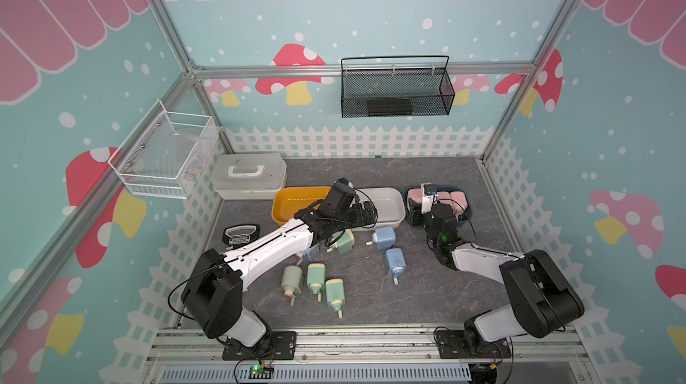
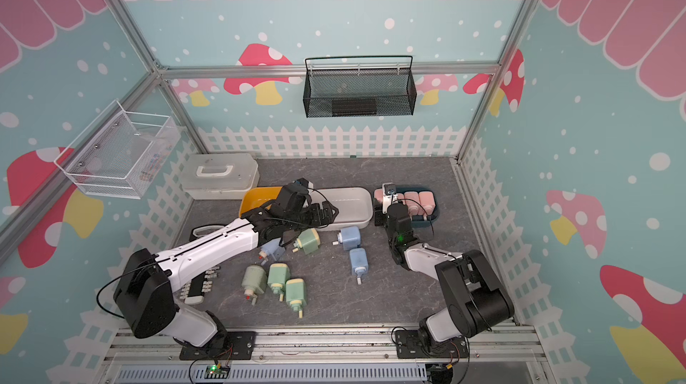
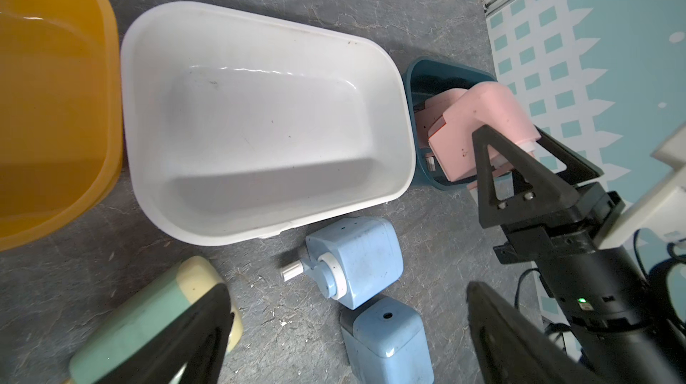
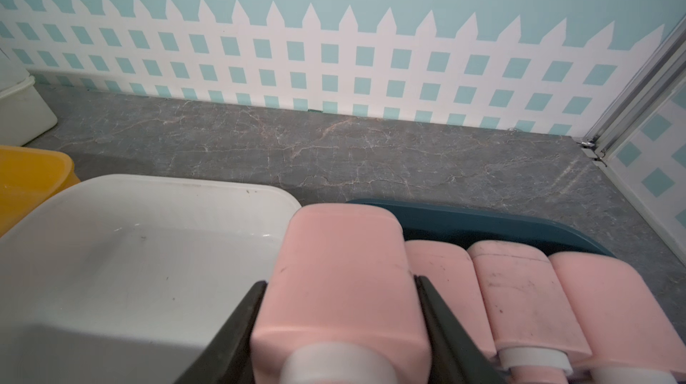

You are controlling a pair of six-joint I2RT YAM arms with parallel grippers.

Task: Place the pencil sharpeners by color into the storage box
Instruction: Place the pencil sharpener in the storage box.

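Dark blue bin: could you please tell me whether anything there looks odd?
One pink sharpener at the end beside the white bin rides higher than the three other sharpeners lying in a row; the right hand grips it.

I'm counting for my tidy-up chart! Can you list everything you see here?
pink sharpeners: four, three in teal bin, one held at it
blue sharpeners: three, on table
green sharpeners: four, on table
bins: three, yellow bin, white bin, teal bin, back row
lidded case: one, whitish, back left
bar tool: one, black-and-white, under left arm
black-framed gadget: one, beside yellow bin
wire baskets: two, white and black, on walls
left gripper: open, over table
right gripper: shut on pink sharpener
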